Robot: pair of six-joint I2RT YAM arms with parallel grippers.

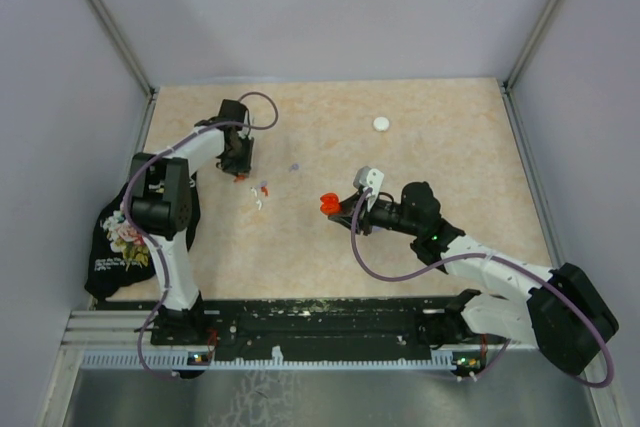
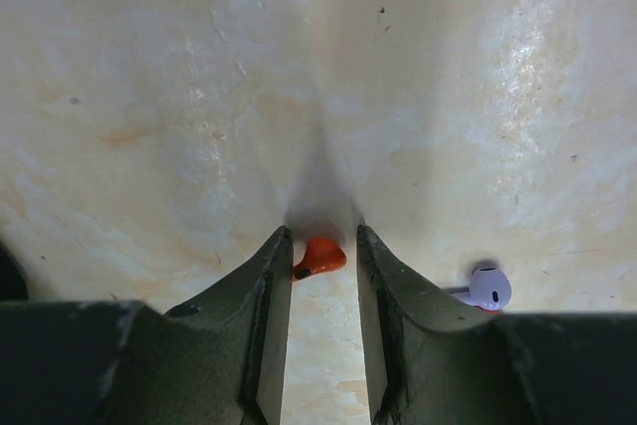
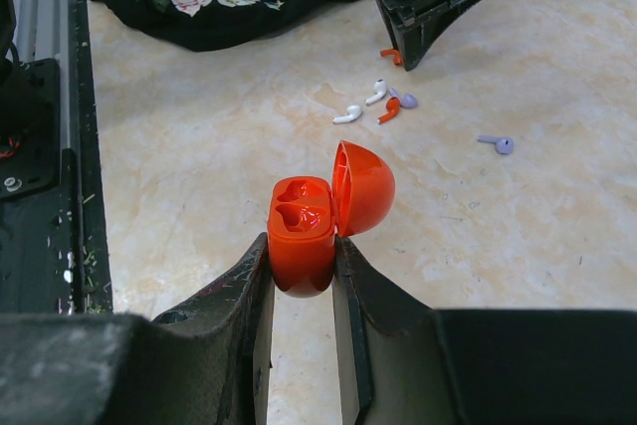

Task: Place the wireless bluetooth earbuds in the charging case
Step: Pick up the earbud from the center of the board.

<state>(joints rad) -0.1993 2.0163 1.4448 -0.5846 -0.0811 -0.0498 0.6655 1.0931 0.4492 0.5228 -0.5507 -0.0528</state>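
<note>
While the right end effector [image 3: 302, 246] squeezes the red case [image 3: 299, 236] tight between its two fingers, the case stands up straight. Its lid [image 3: 363, 186] is tipped open to one side. Two little hollows show in the top of the case. The case hangs well above the counter [image 1: 450, 147].

Over on the other side, the left end effector [image 2: 323, 236] points down at the counter. Its fingers [image 2: 269, 286] have only a small gap between them. A red earbud [image 2: 323, 258] lies on the counter in that gap. It touches one finger, and the other finger is just beside it but not on it. So nothing is gripped there. A pale earbud [image 2: 488, 288] peeks out beside the other finger, and its color is hard to tell.

More earbuds lie on the counter between the two arms, nearer the left one. Two white earbuds [image 3: 348, 113], a second red earbud [image 3: 388, 109] and a lilac earbud [image 3: 406, 101] sit close together in a little bunch. Another lilac earbud [image 3: 498, 143] lies by itself, a bit apart from the bunch.

Far across the counter sits a round white case [image 1: 381, 124], well apart from everything else. A black cloth [image 1: 120, 237] with flowers on it lies at the left edge, by the left arm.
</note>
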